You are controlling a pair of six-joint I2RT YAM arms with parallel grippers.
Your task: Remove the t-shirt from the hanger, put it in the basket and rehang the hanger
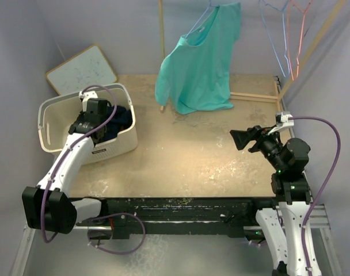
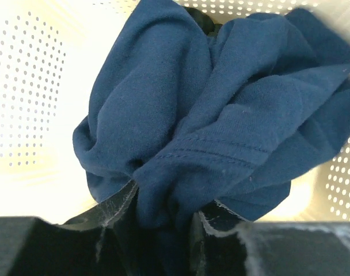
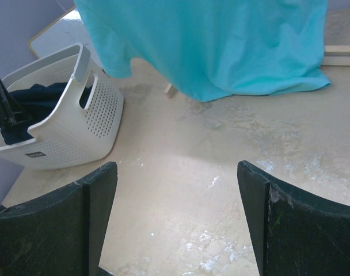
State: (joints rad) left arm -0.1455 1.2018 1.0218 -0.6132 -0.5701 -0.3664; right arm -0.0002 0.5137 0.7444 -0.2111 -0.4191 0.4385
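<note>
A teal t-shirt [image 1: 201, 60] hangs on a light blue hanger [image 1: 199, 20] from the rail at the back, its hem near the table; it also fills the top of the right wrist view [image 3: 221, 40]. My right gripper [image 1: 239, 139] is open and empty, above the table to the right of the shirt and below it [image 3: 176, 190]. My left gripper [image 1: 97, 109] is down inside the white basket [image 1: 54, 123], shut on a navy blue garment [image 2: 209, 115] that bunches between its fingers.
Several empty wire hangers [image 1: 287, 34] hang at the back right. A wooden rack post [image 1: 162, 52] stands behind the shirt, with a base bar [image 1: 253, 98] along the back right. A whiteboard [image 1: 82, 70] leans behind the basket. The basket shows in the right wrist view [image 3: 77, 126].
</note>
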